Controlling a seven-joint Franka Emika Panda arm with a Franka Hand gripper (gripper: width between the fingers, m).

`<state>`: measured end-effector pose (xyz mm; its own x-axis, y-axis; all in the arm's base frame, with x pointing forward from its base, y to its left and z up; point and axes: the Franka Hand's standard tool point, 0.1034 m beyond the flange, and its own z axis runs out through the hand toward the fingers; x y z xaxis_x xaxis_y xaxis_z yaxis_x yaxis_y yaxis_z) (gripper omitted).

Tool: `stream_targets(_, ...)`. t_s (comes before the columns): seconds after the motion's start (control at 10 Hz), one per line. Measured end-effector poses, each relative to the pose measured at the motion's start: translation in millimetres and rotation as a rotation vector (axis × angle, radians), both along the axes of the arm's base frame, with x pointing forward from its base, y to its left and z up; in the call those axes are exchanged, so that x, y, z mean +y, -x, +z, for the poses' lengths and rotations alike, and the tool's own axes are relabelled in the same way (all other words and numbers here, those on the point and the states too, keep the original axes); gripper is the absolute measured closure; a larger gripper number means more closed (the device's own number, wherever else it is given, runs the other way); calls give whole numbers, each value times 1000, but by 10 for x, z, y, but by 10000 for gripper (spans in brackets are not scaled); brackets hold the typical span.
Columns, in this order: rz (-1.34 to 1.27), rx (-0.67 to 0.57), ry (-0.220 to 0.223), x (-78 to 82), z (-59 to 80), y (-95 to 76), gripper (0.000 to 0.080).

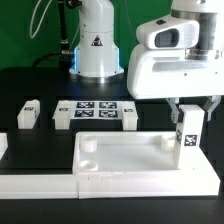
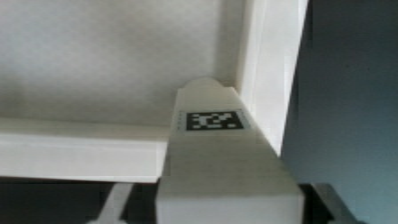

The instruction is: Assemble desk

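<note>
One leg [image 1: 188, 135] upright at the desk top [image 1: 140, 182] corner.
My gripper [image 1: 190, 120] straddles it, pinch uncertain; I should hold it plumb.

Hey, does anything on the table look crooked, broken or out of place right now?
Nothing stands out. One leg stands upright at a corner of the desk top, with the gripper around it. A second leg lies loose near the marker board.

Exterior view — low, frontal, mid-distance. Wrist view — close, down along leg [image 2: 217, 150] onto desk top [image 2: 107, 70]; both shared.
</note>
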<state>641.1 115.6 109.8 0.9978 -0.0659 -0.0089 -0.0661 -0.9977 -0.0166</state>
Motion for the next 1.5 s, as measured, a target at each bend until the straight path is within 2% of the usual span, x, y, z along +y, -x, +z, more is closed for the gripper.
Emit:
stream_targets(0.3, -487, -6, -4, -6, -1, -25, 512)
stream_targets(0.4, -664, 13, -50, -57, -5, -36, 512)
stream_targets(0.8, -940, 28, -52, -56, -1, -35, 512)
stream_targets(0.9, -1075, 28, -53, -55, -2, -38, 512)
stream_targets(1.2, -1534, 17, -110, 0, -10, -5, 512)
stream_targets(1.5, -1735, 13, -155, 8, -7, 2, 511)
